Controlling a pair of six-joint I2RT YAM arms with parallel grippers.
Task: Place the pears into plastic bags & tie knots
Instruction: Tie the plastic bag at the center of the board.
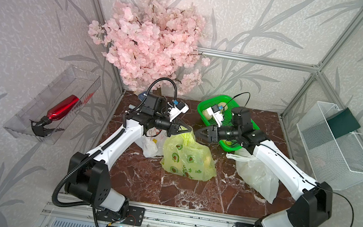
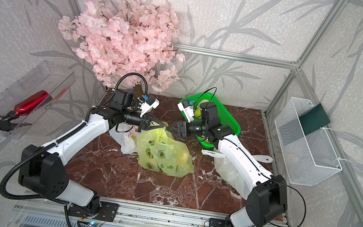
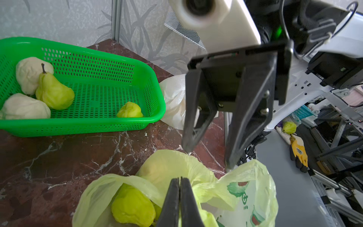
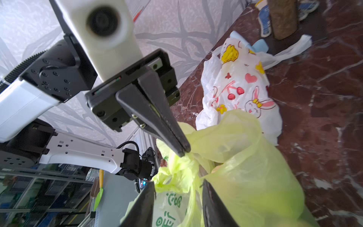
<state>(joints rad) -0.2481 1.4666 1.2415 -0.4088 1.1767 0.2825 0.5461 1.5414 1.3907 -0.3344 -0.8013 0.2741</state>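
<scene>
A yellow-green avocado-print plastic bag sits mid-table with a pear inside. My left gripper is shut on the bunched plastic at the bag's top. Facing it, my right gripper is open, with loose bag plastic just beyond its fingers. I cannot tell whether that bunch is a knot. In both top views the two grippers nearly meet above the bag. More pears lie in the green basket. A rabbit-print white bag lies behind, and another white bag lies under my right arm.
Two pale round fruits share the green basket at the back right. A pink blossom tree stands at the back left. A white wire basket hangs on the right wall, and a clear tray with a red spray bottle on the left.
</scene>
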